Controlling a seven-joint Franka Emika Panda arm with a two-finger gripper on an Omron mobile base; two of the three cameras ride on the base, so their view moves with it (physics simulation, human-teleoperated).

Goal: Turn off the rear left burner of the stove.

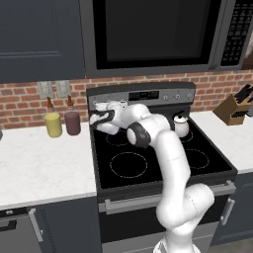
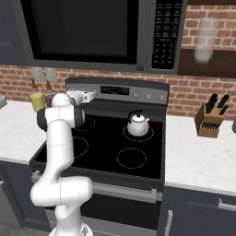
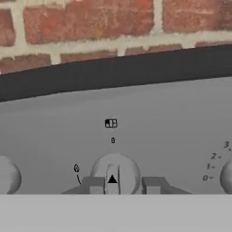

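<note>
gripper point(image 3: 121, 185) at stove point(image 1: 148, 163) back panel — fingers apart, either side of a knob point(image 3: 114, 174) | rear left burner point(image 1: 117, 139) — white ring, partly hidden behind arm | kettle point(image 2: 138, 124) on rear right zone

On the stove's back panel point(image 3: 136, 131) we read "0" above the knob point(image 3: 114, 174), and "3", "2", "1", "0" at right.
</note>
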